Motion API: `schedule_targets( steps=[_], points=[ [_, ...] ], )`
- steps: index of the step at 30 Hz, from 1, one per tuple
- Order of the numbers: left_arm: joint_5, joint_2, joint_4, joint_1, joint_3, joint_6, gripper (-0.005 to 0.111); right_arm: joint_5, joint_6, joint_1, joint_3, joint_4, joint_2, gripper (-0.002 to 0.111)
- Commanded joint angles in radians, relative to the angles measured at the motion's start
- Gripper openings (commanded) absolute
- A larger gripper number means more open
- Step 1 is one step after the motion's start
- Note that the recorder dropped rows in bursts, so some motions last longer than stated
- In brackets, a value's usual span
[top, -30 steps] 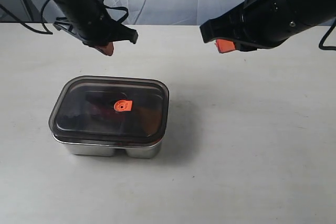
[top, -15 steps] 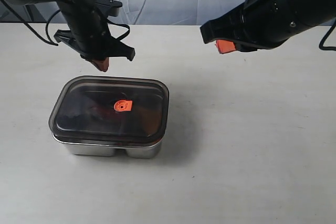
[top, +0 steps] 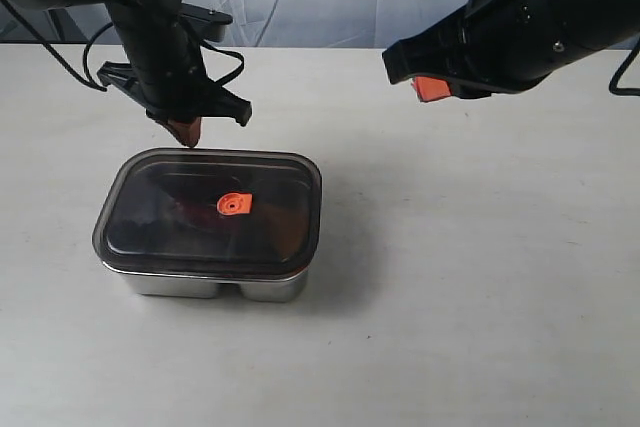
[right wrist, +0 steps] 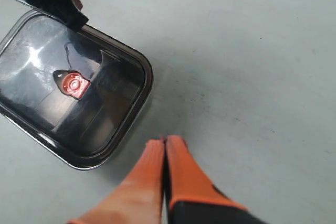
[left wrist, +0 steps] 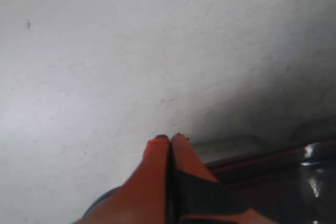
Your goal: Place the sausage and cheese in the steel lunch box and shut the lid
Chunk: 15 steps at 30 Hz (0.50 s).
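Just over the far edge of the lid [top: 210,209], the left gripper [top: 186,133] points down with fingers [left wrist: 156,156] pressed together, way nearer than the right gripper [top: 431,88], also clamped empty.

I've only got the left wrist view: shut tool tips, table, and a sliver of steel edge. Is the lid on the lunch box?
Observer: Yes. The exterior view shows the lid lying flat over the whole steel lunch box.
Operator: Where's my left tool against it?
Observer: The left tool points down over the lid's far edge, just left of its middle. I cannot tell if they touch.
Operator: And the right one?
Observer: The right tool is shut, empty, and up in the air off to the box's right.
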<state>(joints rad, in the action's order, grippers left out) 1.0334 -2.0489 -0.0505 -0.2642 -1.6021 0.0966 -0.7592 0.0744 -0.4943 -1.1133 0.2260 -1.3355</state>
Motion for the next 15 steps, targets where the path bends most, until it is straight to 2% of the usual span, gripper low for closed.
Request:
schedule_targets(
  steps=[1,11,15],
  points=[
    [0.021,-0.005,0.021,0.004,-0.006,-0.028,0.0,0.014,0.003,0.006,0.0,-0.011,0.0,0.0],
    [0.021,-0.005,0.057,0.002,-0.006,-0.075,0.0,0.035,0.003,0.006,0.002,-0.012,-0.015,0.0],
    [-0.002,0.002,0.037,0.004,-0.006,-0.067,0.0,0.112,0.003,0.006,0.002,0.039,-0.132,0.0]
  ],
)
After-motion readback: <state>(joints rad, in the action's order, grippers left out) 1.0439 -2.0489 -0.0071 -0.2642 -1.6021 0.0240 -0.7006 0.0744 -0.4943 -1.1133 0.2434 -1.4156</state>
